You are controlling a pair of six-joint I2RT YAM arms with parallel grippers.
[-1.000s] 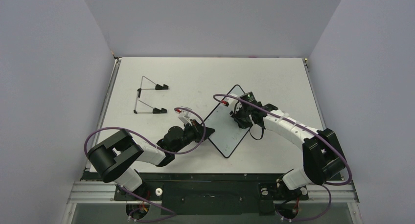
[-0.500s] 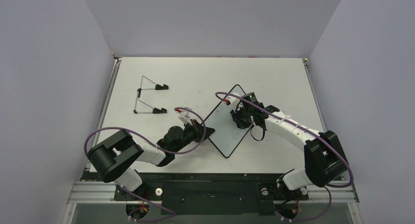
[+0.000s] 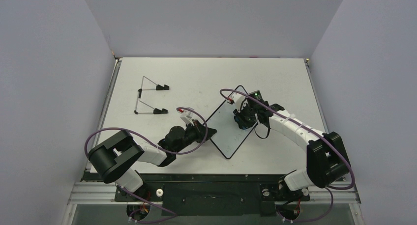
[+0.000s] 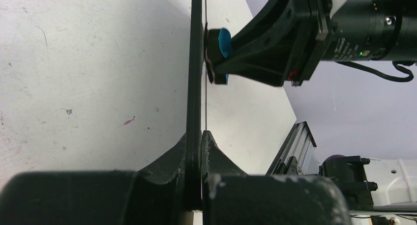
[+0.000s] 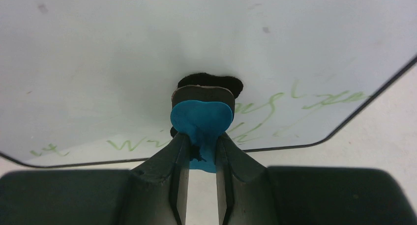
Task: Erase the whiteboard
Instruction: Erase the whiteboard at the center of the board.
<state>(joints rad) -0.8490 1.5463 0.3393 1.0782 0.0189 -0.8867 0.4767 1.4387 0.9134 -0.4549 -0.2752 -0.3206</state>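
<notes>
The whiteboard [image 3: 231, 124] lies turned like a diamond near the middle of the table [image 3: 196, 72], between the two arms. It is a thin, glossy white sheet with a narrow black rim and rounded corners. The left tool [image 3: 209, 132] is clamped shut on its near left edge, the black fingers pinching the rim; from that wrist the board shows edge-on as little more than a dark line. The right tool [image 5: 201, 141] is narrowed on a small eraser [image 5: 201, 117], whose soft blue body bulges out between the fingers, and its black felt pad is pressed flat against the white face. Faint green handwriting runs along the board's edge just beside the eraser, too smeared and pale for me to read. A thin wire stand [image 3: 150, 98] with black feet sits well apart at the far left. The table is matte white, scuffed and speckled, with a small pink mark [image 4: 128, 121] near the board. Plain pale grey-lilac walls close in three sides.
</notes>
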